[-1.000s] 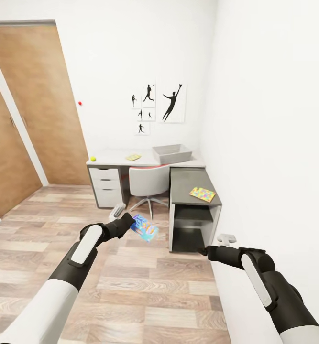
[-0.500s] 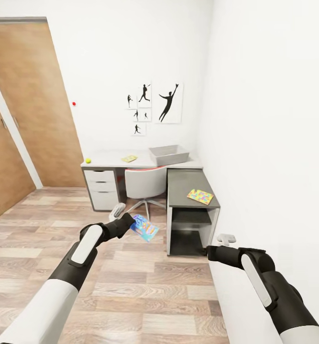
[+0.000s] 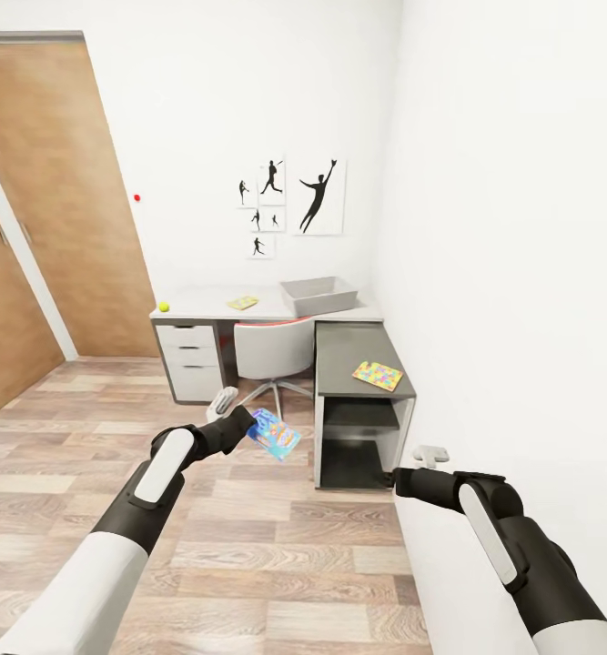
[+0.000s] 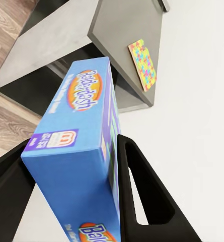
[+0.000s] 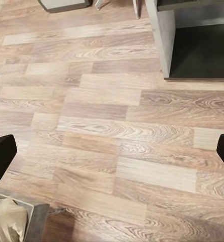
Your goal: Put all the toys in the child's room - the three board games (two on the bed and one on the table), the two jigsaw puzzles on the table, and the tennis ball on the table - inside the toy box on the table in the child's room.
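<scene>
Clearly the carrying step is in hand: the left gripper (image 3: pixel 248 423) is pinching a flat blue cardboard board game box (image 3: pixel 275 434), its black fingers (image 4: pixel 142 196) pressed against both broad faces, and the robot stands on the wood-plank floor (image 3: pixel 276 555) facing the L-shaped desk with pale grey-white top (image 3: pixel 212 301). On that top, toward the corner by the white wall (image 3: pixel 503 227), sits the light grey rectangular toy box (image 3: pixel 318 295). One multicoloured flat jigsaw puzzle sheet (image 3: pixel 242 303) lies on the far wing, the small yellow-green tennis ball (image 3: pixel 164 307) rests near its left end, and a second multicoloured puzzle sheet (image 3: pixel 378 375) lies on the darker near wing.

The right gripper (image 3: pixel 430 452) is spread wide and holds nothing, hanging close beside the wall.

Next, I judge, the base must close on the desk until the left arm can lift the game over the box's thin rim. A white swivel chair (image 3: pixel 271 350) is tucked in front, and the near wing juts forward, so open floor lies mainly left of centre; the right arm has little room against the wall
</scene>
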